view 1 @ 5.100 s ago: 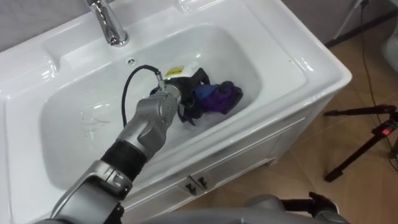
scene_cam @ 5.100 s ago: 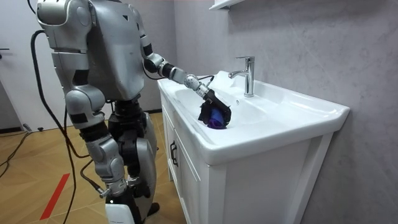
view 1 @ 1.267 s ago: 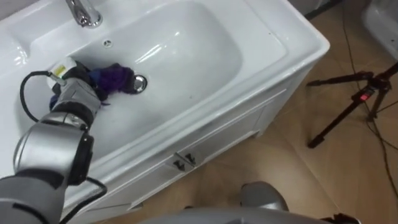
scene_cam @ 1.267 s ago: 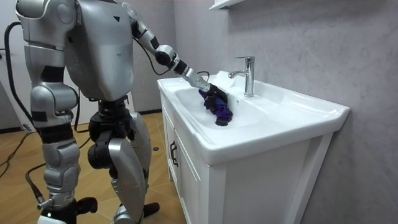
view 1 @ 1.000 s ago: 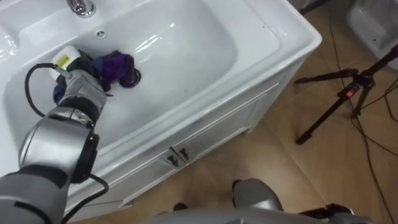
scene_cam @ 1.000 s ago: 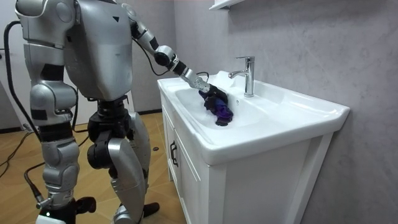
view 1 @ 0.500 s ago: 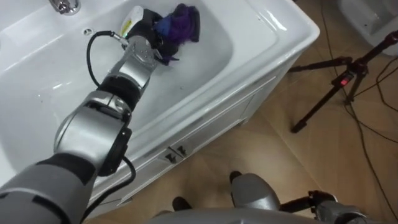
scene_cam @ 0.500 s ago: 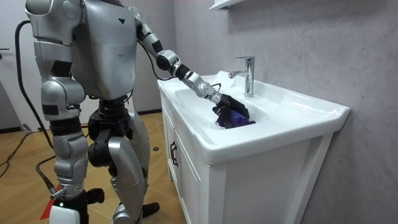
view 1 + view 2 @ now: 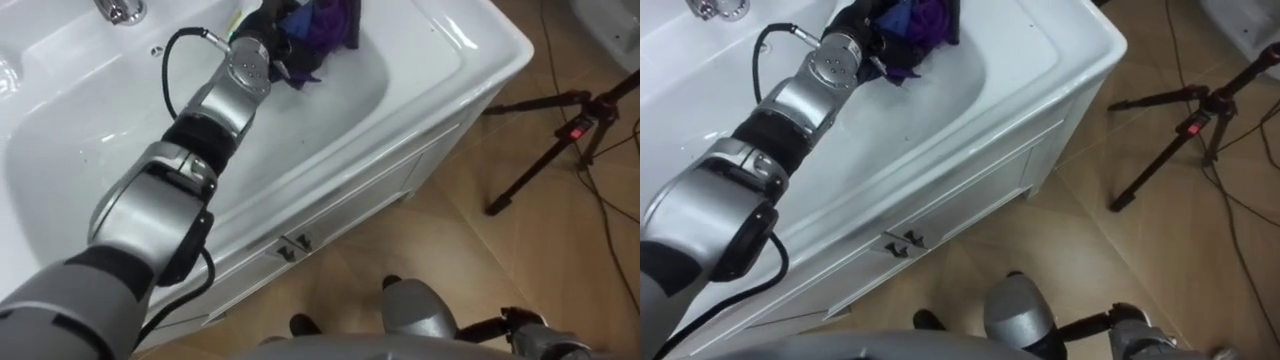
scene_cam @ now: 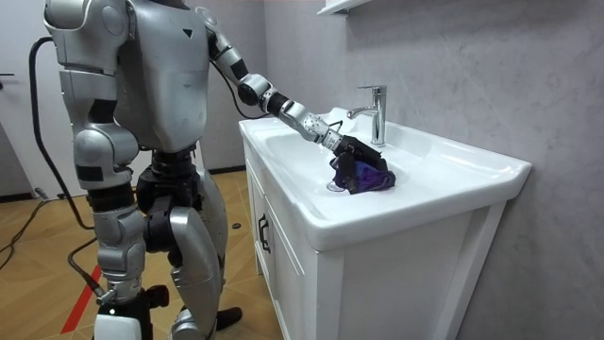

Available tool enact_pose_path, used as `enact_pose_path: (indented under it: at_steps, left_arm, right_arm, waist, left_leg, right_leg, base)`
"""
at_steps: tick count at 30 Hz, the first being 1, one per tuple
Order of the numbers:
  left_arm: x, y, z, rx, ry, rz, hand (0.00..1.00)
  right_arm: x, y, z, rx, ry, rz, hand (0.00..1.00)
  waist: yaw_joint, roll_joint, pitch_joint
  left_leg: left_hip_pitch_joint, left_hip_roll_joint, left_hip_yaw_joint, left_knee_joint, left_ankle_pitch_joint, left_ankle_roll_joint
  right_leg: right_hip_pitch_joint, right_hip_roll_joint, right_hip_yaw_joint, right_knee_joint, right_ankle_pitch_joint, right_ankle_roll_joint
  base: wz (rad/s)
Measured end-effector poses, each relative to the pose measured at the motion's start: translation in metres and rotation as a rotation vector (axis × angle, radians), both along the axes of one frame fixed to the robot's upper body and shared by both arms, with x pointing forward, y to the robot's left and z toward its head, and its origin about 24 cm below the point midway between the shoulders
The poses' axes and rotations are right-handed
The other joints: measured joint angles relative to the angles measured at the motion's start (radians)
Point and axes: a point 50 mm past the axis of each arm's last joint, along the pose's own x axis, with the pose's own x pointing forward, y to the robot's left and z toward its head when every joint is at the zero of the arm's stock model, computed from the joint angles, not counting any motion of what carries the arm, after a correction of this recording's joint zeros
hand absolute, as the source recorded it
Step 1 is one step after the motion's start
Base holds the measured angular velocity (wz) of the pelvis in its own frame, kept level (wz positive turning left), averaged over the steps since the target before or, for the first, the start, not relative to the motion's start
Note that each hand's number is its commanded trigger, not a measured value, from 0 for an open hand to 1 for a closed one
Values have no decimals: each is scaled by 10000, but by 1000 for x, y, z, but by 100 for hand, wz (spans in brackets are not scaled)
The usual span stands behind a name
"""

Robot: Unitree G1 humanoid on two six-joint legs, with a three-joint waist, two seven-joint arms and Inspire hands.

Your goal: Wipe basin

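Left robot hand (image 9: pixel 272 35) has its fingers curled round the purple cloth (image 9: pixel 325 20), up against the right-hand wall of the basin (image 9: pixel 100 150), just past the faucet (image 9: pixel 120 10). A tripod (image 9: pixel 560 130) stands on the floor beside the counter (image 9: pixel 490 50). Right robot hand (image 9: pixel 522 325) hangs low.
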Motion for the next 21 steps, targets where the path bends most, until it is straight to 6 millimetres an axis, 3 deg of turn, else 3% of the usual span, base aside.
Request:
enact_pose_path:
  at_steps: [7, 11, 17, 21]
  left_arm:
    - [0, -2, 1, 70, -46, -134, 100]
    - [-1, -1, 0, 348, -24, -311, 100]
    - [-1, 10, -8, 414, 115, -277, 100]
    - [-2, 24, -18, 744, 456, -169, 100]
  right_arm:
    - [0, -2, 1, -95, -24, -68, 0]
    - [-3, -3, 0, -152, 30, -52, 0]
    - [-7, -6, 0, -203, 131, -166, 0]
    - [-7, -6, 0, -196, 139, -120, 0]
  waist:
    - [16, 74, 26]
    - [17, 56, 92]
    - [34, -79, 182]
    - [95, -111, 187]
  left_leg:
    - [37, -5, 3, -23, 3, 3]
    - [320, -44, 17, -185, 4, 2]
    - [664, -122, 56, -398, 4, 2]
    - [663, -120, 117, -386, 4, 2]
  right_leg:
    - [84, -12, -41, -61, -9, 9]
    - [318, -24, -36, -142, -33, 19]
    - [536, -38, 46, -310, -47, 44]
    - [497, -39, 76, -290, -71, 39]
  base:
    - [1]
    - [-1]
    - [-5]
    - [-4]
